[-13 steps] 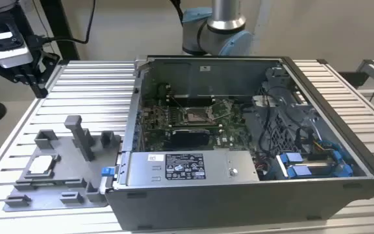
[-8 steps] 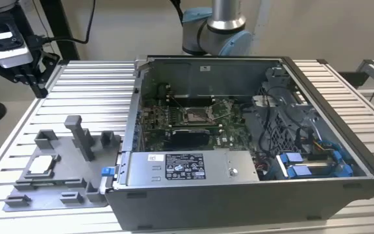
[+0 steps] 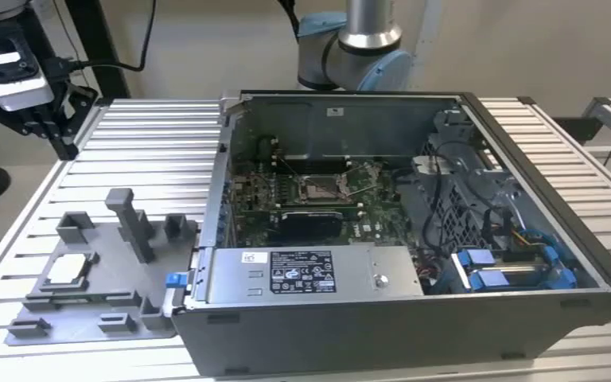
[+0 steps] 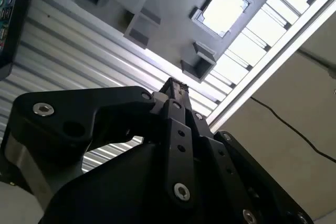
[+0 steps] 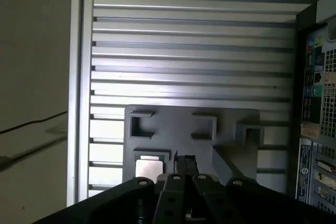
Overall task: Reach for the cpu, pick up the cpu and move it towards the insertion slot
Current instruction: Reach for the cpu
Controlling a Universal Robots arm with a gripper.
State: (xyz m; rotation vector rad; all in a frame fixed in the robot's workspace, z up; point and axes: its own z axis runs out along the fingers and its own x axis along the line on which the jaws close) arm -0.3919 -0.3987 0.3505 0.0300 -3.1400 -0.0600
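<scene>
Tall walls of the computer case could snag a carried chip on its way to the insertion slot at frame centre. Posts of the grey fixture crowd the cpu, lower left in the exterior view. The pincer, closed and empty, hangs well apart from it; shut tips would likely nudge it, not grip it. Bare tabletop lies open between.

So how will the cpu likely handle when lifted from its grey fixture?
The cpu looks thin, flat and square, so it is probably stiff and light. It lies flat in a pocket of the grey fixture, so it should not roll or tip. Its pale face looks smooth, maybe slippery.
</scene>
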